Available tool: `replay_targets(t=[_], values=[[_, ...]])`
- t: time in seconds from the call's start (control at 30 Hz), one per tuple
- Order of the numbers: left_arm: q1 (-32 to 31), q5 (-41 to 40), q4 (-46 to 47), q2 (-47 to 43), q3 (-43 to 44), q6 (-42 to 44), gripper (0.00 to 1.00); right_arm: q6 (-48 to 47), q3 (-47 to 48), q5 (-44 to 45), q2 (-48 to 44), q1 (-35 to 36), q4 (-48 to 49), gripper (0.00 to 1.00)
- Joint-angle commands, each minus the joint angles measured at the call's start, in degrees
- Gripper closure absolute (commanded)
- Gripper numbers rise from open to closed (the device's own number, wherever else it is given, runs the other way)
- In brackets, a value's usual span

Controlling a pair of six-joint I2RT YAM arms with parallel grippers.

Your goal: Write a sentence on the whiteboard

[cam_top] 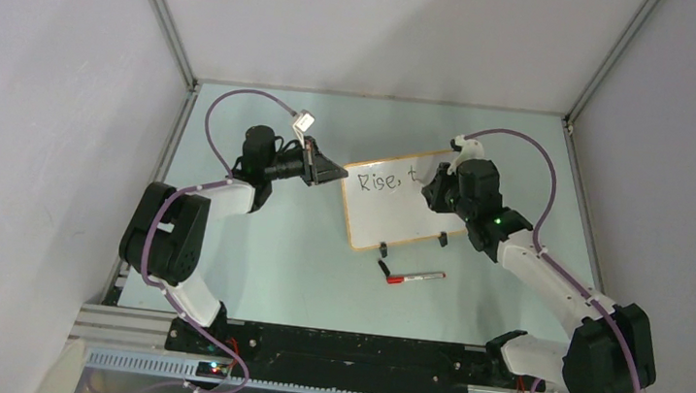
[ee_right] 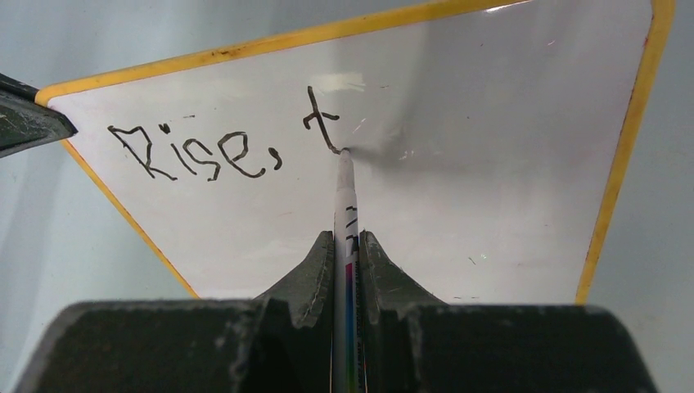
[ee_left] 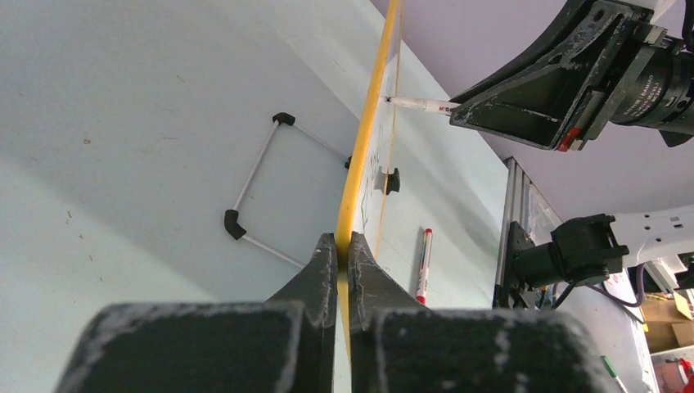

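Note:
The whiteboard (cam_top: 391, 216), white with a thin yellow-orange frame, stands tilted on the table's middle. My left gripper (cam_top: 332, 170) is shut on its left frame edge (ee_left: 352, 196). My right gripper (cam_top: 437, 191) is shut on a white marker (ee_right: 345, 205) whose tip touches the board face (ee_right: 491, 164). The sentence (ee_right: 221, 147) reads "Rise, t" in black, and the tip rests at the foot of the "t". In the top view the right gripper hides some of the blank board after "t".
A red-capped marker (cam_top: 414, 278) lies on the table in front of the board, with a black cap (cam_top: 383, 251) beside it. The board's wire stand (ee_left: 262, 184) shows behind it. A black clip foot (cam_top: 443, 239) sits on the lower frame.

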Motion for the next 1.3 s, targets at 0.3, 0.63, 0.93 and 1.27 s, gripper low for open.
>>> replay_targets(t=[0.3, 0.63, 0.93, 1.27], values=[[0.44, 0.2, 0.25, -2.29, 0.87, 1.81, 0.98, -0.01, 0.45, -0.91, -4.57, -0.73, 1.29, 1.0], [0.45, 0.22, 0.34, -2.37, 0.78, 1.74, 0.98, -0.06, 1.07, -1.02, -2.79, -1.73, 1.69, 1.0], [0.46, 0.22, 0.46, -2.24, 0.78, 1.79, 0.98, -0.02, 2.15, -1.06, -1.38, -1.9, 1.6, 1.0], [0.48, 0.26, 0.62, -2.21, 0.79, 1.68, 0.98, 0.03, 3.56, -1.06, -0.16, -1.93, 1.67, 1.0]])
